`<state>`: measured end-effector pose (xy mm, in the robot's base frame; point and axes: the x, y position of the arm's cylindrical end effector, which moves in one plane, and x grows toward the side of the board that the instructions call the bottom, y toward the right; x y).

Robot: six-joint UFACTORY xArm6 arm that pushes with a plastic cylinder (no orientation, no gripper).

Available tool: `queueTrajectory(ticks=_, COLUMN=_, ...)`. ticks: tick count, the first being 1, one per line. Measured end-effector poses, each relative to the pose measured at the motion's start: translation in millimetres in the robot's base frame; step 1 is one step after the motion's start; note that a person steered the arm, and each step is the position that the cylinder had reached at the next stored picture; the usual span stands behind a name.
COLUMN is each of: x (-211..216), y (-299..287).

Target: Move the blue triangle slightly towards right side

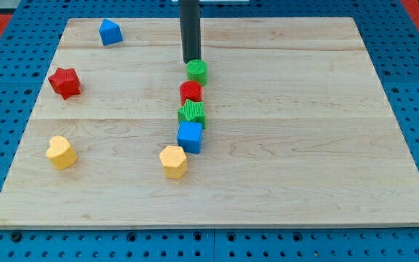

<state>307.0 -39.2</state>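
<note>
The blue triangle (110,33) sits near the top left corner of the wooden board (304,145). My tip (192,61) comes down from the view's top, at the middle of the board. It stands far to the right of the blue triangle and just above the green cylinder (197,70), close to touching it.
Below the green cylinder runs a tight column: a red cylinder (190,92), a green star (192,113), a blue cube (190,136) and a yellow hexagon (173,161). A red star (65,82) and a yellow heart (61,152) lie at the left.
</note>
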Motion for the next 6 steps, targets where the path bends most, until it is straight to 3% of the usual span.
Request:
queueTrajectory(ticks=2, x=-35.4, y=-55.7)
queueTrajectory(ticks=4, x=-43.2, y=-198.8)
queueTrajectory(ticks=5, x=-66.5, y=-225.9)
queueTrajectory(ticks=6, x=-86.4, y=-185.1)
